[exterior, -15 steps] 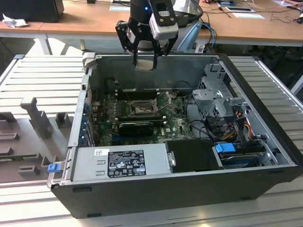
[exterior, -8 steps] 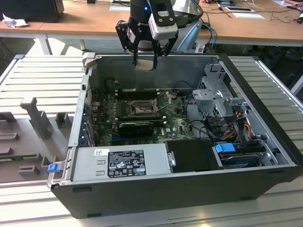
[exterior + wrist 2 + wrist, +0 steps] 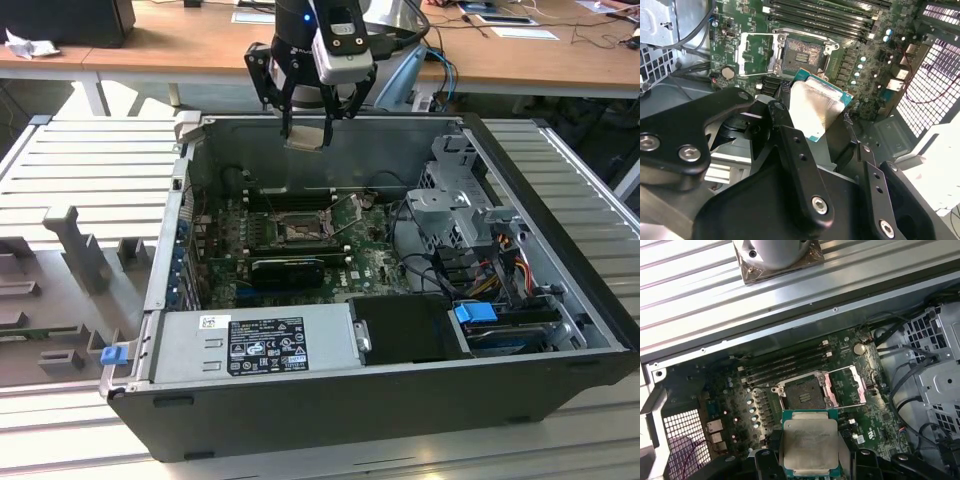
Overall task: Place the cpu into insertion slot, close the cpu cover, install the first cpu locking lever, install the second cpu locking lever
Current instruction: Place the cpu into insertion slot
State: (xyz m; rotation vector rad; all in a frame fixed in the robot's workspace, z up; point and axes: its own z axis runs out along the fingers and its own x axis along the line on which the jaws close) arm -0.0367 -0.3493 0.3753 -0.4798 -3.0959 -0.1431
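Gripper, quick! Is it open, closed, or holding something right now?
The gripper is closed, holding the cpu up in the air, not yet in the insertion slot.

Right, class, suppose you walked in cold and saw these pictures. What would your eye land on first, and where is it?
The silver-topped cpu stands out first, clamped in the arm's jaws above the open computer case. Beneath it, on the green circuit board, the insertion slot lies bare. The cpu cover is folded open beside the slot.
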